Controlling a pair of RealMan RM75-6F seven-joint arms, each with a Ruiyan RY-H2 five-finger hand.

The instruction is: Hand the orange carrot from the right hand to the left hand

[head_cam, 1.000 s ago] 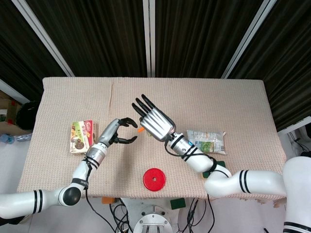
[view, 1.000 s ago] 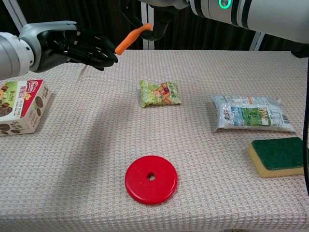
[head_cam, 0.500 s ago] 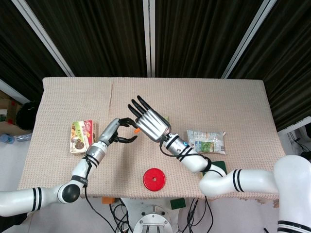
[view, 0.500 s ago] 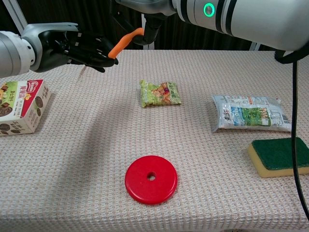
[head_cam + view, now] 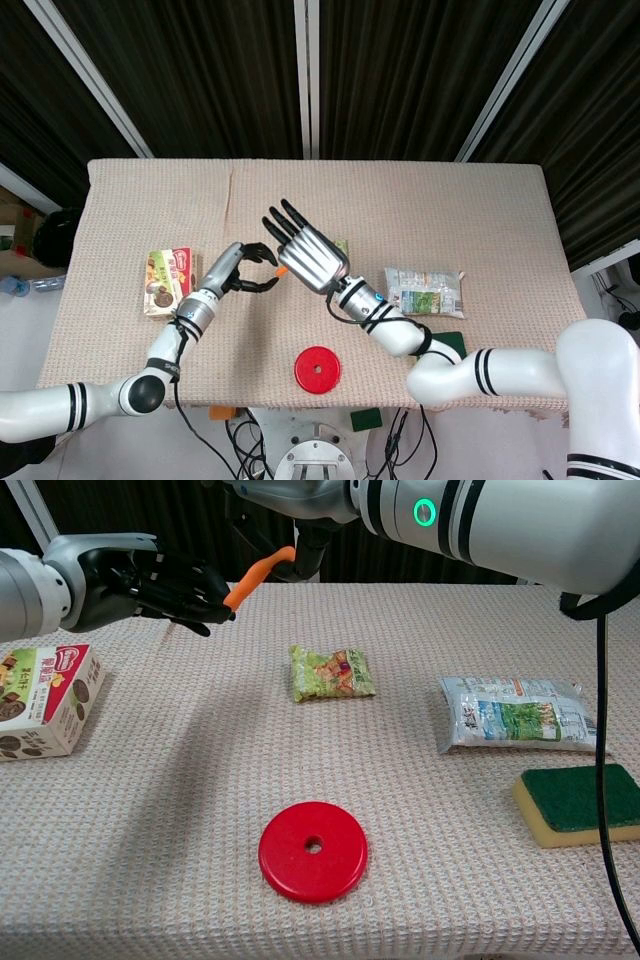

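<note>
Chest view alone shows right hand fingers pinching carrot against left hand parted fingers.

Bright, even overhead light is washing both views, soft shadows are pooling on the counter, everything staying sharp.

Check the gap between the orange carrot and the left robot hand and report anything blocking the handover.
Nothing visible blocks it. The orange carrot, pinched by the right robot hand, hangs in the air with its tip at the fingertips of the left robot hand, above the table.
</note>
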